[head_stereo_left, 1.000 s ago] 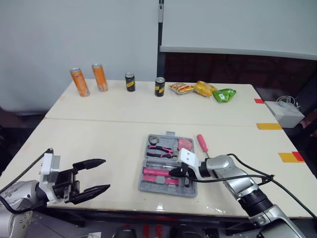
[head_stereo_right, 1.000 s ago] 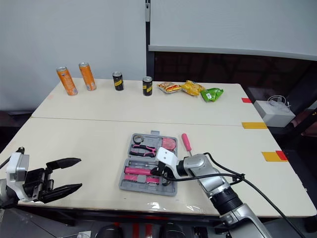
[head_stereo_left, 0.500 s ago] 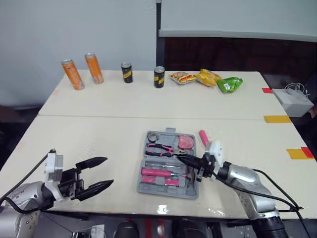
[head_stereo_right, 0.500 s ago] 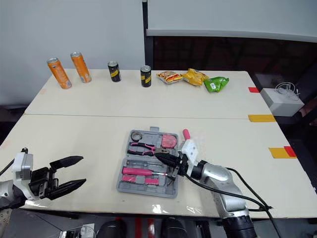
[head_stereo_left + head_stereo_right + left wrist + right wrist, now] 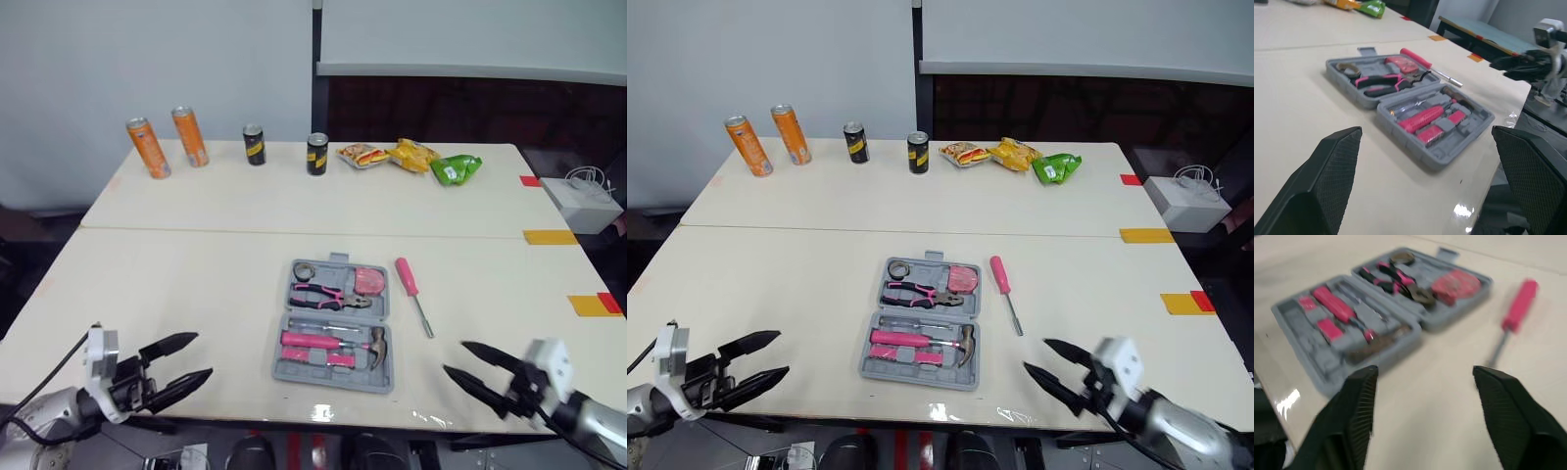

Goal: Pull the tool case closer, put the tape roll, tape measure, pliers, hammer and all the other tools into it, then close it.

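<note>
Pale tabletop (image 5: 196, 284), with the open case (image 5: 331, 379) lying ahead, between the left jaws and the right jaws, both gaping wide and empty. A screwdriver (image 5: 412, 296) lies loose just beside the case, ahead of the right jaws. Best to close across its pink handle, not the thin shaft.

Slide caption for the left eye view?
Open tool case holds pliers and hammer; pink screwdriver lies beside it; left gripper and right gripper open, empty.

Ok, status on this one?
Open and empty: left gripper, right gripper. Open case holds pliers, hammer. One screwdriver out on table beside it. Nothing blocking.
</note>
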`<action>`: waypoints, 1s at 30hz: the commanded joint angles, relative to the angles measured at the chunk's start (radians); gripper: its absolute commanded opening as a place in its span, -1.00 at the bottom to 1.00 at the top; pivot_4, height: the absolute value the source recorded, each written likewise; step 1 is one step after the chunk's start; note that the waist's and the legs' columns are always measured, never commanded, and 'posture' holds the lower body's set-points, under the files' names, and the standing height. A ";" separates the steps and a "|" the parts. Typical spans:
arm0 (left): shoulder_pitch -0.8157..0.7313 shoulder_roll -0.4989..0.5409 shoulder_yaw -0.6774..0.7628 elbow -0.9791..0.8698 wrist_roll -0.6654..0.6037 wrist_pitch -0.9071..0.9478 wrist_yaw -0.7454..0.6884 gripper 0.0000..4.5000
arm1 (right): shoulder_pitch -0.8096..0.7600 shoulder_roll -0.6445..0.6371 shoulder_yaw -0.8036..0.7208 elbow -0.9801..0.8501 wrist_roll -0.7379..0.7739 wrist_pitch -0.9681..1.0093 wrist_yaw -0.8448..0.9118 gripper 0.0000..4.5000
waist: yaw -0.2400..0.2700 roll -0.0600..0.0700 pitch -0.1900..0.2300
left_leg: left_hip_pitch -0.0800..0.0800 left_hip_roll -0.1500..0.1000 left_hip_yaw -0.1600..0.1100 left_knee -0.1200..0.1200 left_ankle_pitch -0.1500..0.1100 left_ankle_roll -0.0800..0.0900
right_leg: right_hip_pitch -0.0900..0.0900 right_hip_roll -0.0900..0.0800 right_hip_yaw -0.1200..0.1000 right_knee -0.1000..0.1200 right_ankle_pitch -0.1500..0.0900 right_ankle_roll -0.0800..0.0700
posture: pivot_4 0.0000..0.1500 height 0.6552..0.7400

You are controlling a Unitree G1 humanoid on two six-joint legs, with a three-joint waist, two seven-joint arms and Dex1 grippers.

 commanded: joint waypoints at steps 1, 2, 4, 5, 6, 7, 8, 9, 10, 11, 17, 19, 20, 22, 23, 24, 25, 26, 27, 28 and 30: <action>0.033 0.013 0.044 0.033 0.018 -0.047 -0.027 1.00 | 0.054 0.001 -0.077 0.026 0.021 -0.064 0.019 0.98 | -0.001 0.000 0.000 | 0.000 0.000 0.000 0.000 0.000 0.000 | 0.000 0.000 0.000 0.000 -0.001 0.001 | 1.00 1.00; 0.040 0.014 0.047 0.045 0.021 -0.055 -0.031 1.00 | 0.067 0.004 -0.085 0.038 0.020 -0.073 0.020 0.98 | -0.001 0.000 0.000 | 0.001 0.000 0.000 0.000 0.000 0.000 | 0.001 0.000 0.000 0.000 -0.003 0.005 | 1.00 1.00; 0.047 0.014 0.048 0.068 0.031 -0.070 -0.040 1.00 | 0.083 0.007 -0.088 0.059 0.012 -0.090 0.021 0.98 | 0.001 -0.001 0.000 | 0.002 0.000 0.000 0.000 0.000 0.000 | 0.002 0.000 0.000 0.000 -0.004 0.006 | 1.00 1.00; 0.047 0.015 0.046 0.076 0.033 -0.075 -0.042 1.00 | 0.085 0.009 -0.086 0.066 0.013 -0.091 0.017 0.98 | 0.003 0.000 0.000 | 0.002 0.000 0.000 0.000 0.000 0.000 | 0.002 0.000 0.000 0.000 -0.004 0.006 | 1.00 1.00; 0.046 0.015 0.045 0.082 0.034 -0.079 -0.044 1.00 | 0.085 0.011 -0.085 0.070 0.016 -0.090 0.014 0.98 | 0.005 0.000 0.000 | 0.003 0.000 0.000 0.000 0.000 0.000 | 0.002 0.000 0.000 0.000 -0.004 0.006 | 1.00 1.00; 0.045 0.015 0.043 0.086 0.036 -0.082 -0.046 1.00 | 0.082 0.011 -0.078 0.069 0.013 -0.089 0.010 0.98 | 0.008 0.000 0.000 | 0.003 0.000 0.000 0.000 0.000 0.000 | 0.002 0.000 0.000 0.000 -0.004 0.006 | 1.00 1.00; 0.042 0.016 0.041 0.088 0.038 -0.085 -0.048 1.00 | 0.076 0.012 -0.070 0.062 0.011 -0.084 0.001 0.98 | 0.011 0.000 0.000 | 0.003 0.000 0.000 0.000 0.000 0.000 | 0.002 0.000 0.000 0.000 -0.004 0.006 | 1.00 1.00; 0.034 0.017 0.037 0.084 0.036 -0.082 -0.046 1.00 | 0.059 0.014 -0.061 0.036 0.016 -0.053 -0.031 0.98 | 0.013 0.000 0.000 | 0.003 0.000 0.000 0.000 0.000 0.000 | 0.002 0.000 0.000 0.000 -0.003 0.006 | 1.00 1.00; 0.028 0.018 0.035 0.081 0.034 -0.080 -0.044 1.00 | 0.046 0.015 -0.056 0.017 0.021 -0.031 -0.055 0.98 | 0.016 0.000 0.000 | 0.003 0.000 0.000 0.000 0.000 0.000 | 0.002 0.000 0.000 0.000 -0.003 0.006 | 1.00 1.00; 0.020 0.018 0.033 0.071 0.032 -0.077 -0.042 1.00 | 0.029 0.014 -0.046 -0.010 0.016 -0.006 -0.088 0.98 | 0.017 0.000 0.000 | 0.003 0.000 0.000 0.000 0.000 0.000 | 0.002 0.000 0.000 0.000 -0.002 0.004 | 1.00 1.00; -0.075 0.056 -0.007 -0.048 -0.016 0.024 -0.028 1.00 | -0.185 -0.009 0.058 -0.181 0.001 0.314 -0.365 0.98 | 0.019 0.001 0.000 | 0.004 0.000 -0.001 0.002 0.001 0.000 | 0.002 0.000 0.000 0.005 0.002 -0.002 | 1.00 1.00; -0.147 0.082 -0.026 -0.096 -0.048 0.082 -0.018 1.00 | -0.317 -0.027 0.124 -0.210 -0.038 0.479 -0.481 0.98 | 0.021 0.001 0.000 | 0.005 0.000 -0.001 0.002 0.002 -0.001 | 0.002 0.000 0.000 0.007 0.002 -0.002 | 1.00 1.00; -0.171 0.091 -0.032 -0.109 -0.057 0.102 -0.015 1.00 | -0.361 -0.034 0.144 -0.215 -0.044 0.540 -0.515 0.98 | 0.022 0.001 0.000 | 0.006 -0.001 -0.001 0.002 0.003 -0.002 | 0.002 0.000 0.000 0.008 0.002 -0.002 | 1.00 1.00; -0.238 0.115 -0.053 -0.138 -0.076 0.145 -0.019 1.00 | -0.483 -0.019 0.195 -0.163 -0.053 0.638 -0.571 0.98 | 0.021 0.002 0.000 | 0.007 -0.001 -0.002 0.003 0.005 -0.003 | 0.002 0.000 0.000 0.010 0.002 -0.002 | 1.00 1.00; -0.270 0.126 -0.064 -0.150 -0.085 0.165 -0.021 1.00 | -0.538 -0.002 0.217 -0.125 -0.065 0.668 -0.601 0.98 | 0.020 0.002 0.000 | 0.007 -0.001 -0.003 0.003 0.005 -0.004 | 0.001 0.000 0.000 0.011 0.002 -0.003 | 1.00 1.00; -0.291 0.133 -0.070 -0.158 -0.092 0.180 -0.021 1.00 | -0.575 0.010 0.230 -0.100 -0.073 0.691 -0.623 0.98 | 0.018 0.003 0.000 | 0.007 -0.001 -0.003 0.003 0.006 -0.004 | 0.001 0.000 0.000 0.011 0.002 -0.003 | 1.00 1.00; -0.311 0.139 -0.075 -0.168 -0.097 0.194 -0.018 1.00 | -0.608 0.026 0.243 -0.069 -0.088 0.700 -0.648 0.98 | 0.018 0.003 0.000 | 0.007 -0.001 -0.002 0.003 0.006 -0.004 | 0.002 0.000 0.000 0.012 0.002 -0.003 | 1.00 1.00; -0.331 0.146 -0.081 -0.182 -0.103 0.211 -0.012 1.00 | -0.637 0.039 0.264 -0.034 -0.106 0.698 -0.661 0.98 | 0.017 0.003 0.000 | 0.007 -0.001 -0.003 0.003 0.006 -0.005 | 0.001 0.000 0.000 0.013 0.002 -0.003 | 1.00 1.00; -0.350 0.150 -0.086 -0.194 -0.109 0.226 -0.004 1.00 | -0.666 0.057 0.282 0.003 -0.128 0.693 -0.683 0.98 | 0.016 0.004 0.001 | 0.006 -0.001 -0.002 0.003 0.006 -0.005 | 0.000 0.000 0.000 0.013 0.002 -0.003 | 1.00 1.00; -0.368 0.155 -0.088 -0.207 -0.117 0.242 0.001 1.00 | -0.695 0.078 0.297 0.039 -0.144 0.691 -0.703 0.98 | 0.016 0.004 0.001 | 0.003 -0.001 -0.003 0.003 0.006 -0.006 | 0.000 0.000 0.000 0.013 0.002 -0.003 | 1.00 1.00; -0.388 0.164 -0.089 -0.225 -0.127 0.261 0.007 1.00 | -0.734 0.109 0.317 0.093 -0.169 0.683 -0.729 0.98 | 0.014 0.004 0.001 | 0.002 -0.001 -0.002 0.003 0.008 -0.009 | -0.001 0.000 -0.001 0.013 0.002 -0.003 | 1.00 1.00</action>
